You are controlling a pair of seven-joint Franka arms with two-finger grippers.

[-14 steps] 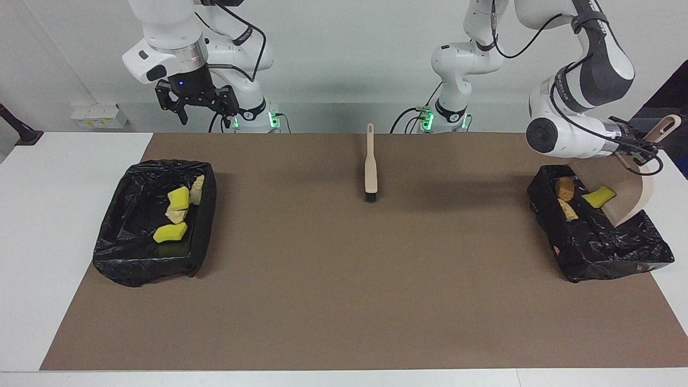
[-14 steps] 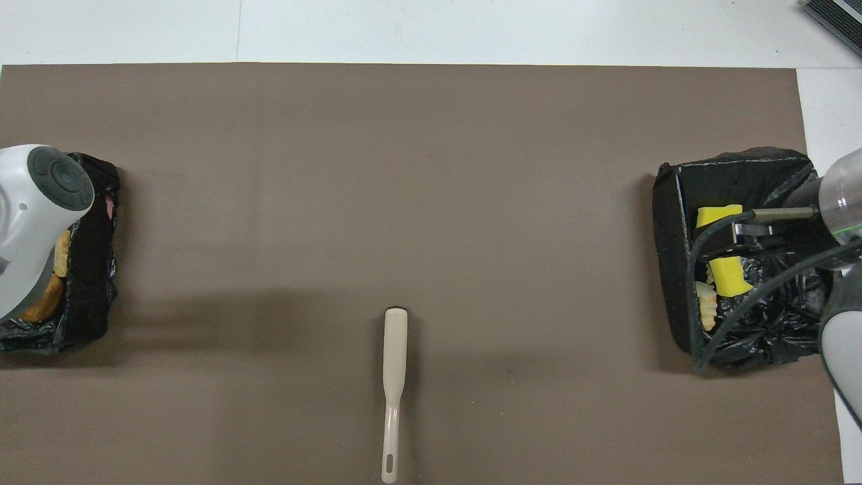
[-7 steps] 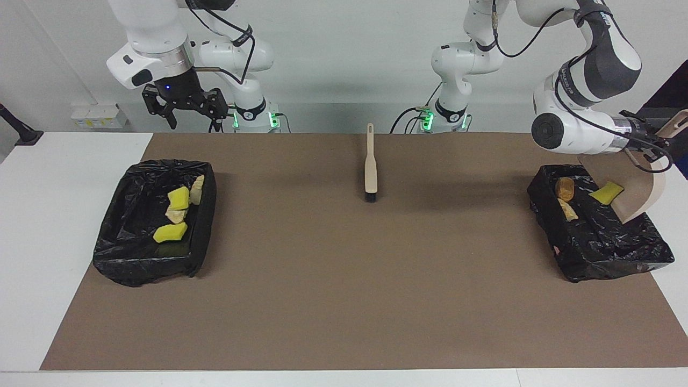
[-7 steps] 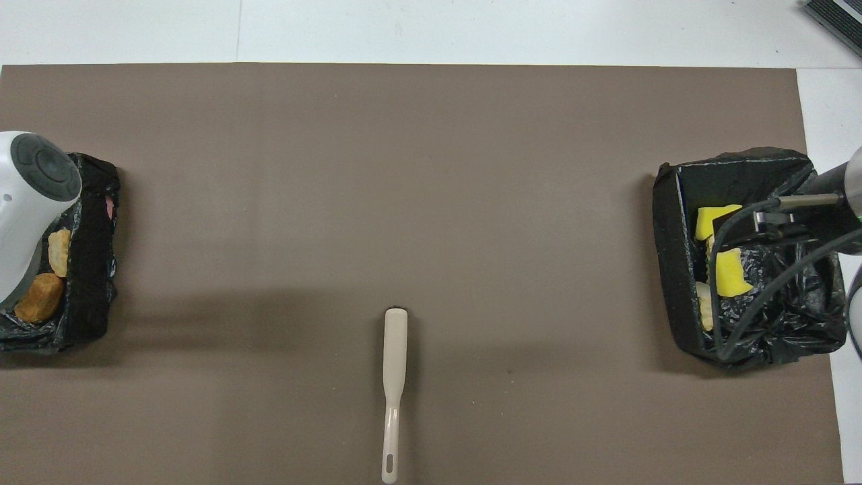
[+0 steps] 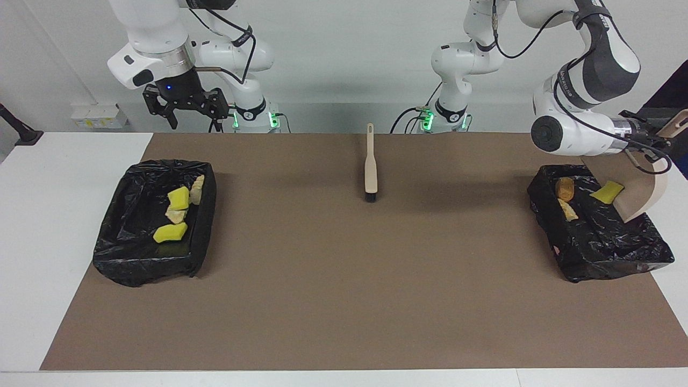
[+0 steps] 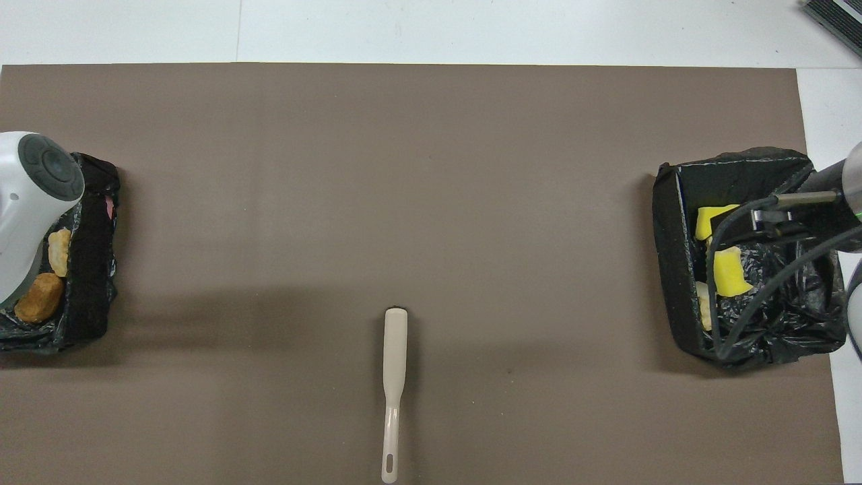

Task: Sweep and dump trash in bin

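My left gripper (image 5: 657,135) is shut on the handle of the beige dustpan (image 5: 642,188), which hangs tipped mouth-down over the black-lined bin (image 5: 602,252) at the left arm's end of the table. A yellow sponge bit (image 5: 607,192) sits at the dustpan's lip, inside that bin. An orange-brown lump (image 5: 564,188) and a tan chunk (image 5: 567,209) also lie in it. The second bin (image 5: 140,258), at the right arm's end, holds yellow sponge bits (image 5: 178,198) and tan chunks (image 5: 176,215). My right gripper (image 5: 185,107) hangs open and empty, high over that second bin.
The beige brush (image 5: 371,169) lies flat on the brown mat (image 5: 344,279) midway between the two bins, near the robots, bristles pointing away from them. In the overhead view the brush (image 6: 394,391) shows near the bottom edge, and the right arm's cables cross over the bin (image 6: 673,269).
My left arm has raised the dustpan a little and the yellow sponge bit has shifted with its lip. My right gripper has moved slightly sideways.
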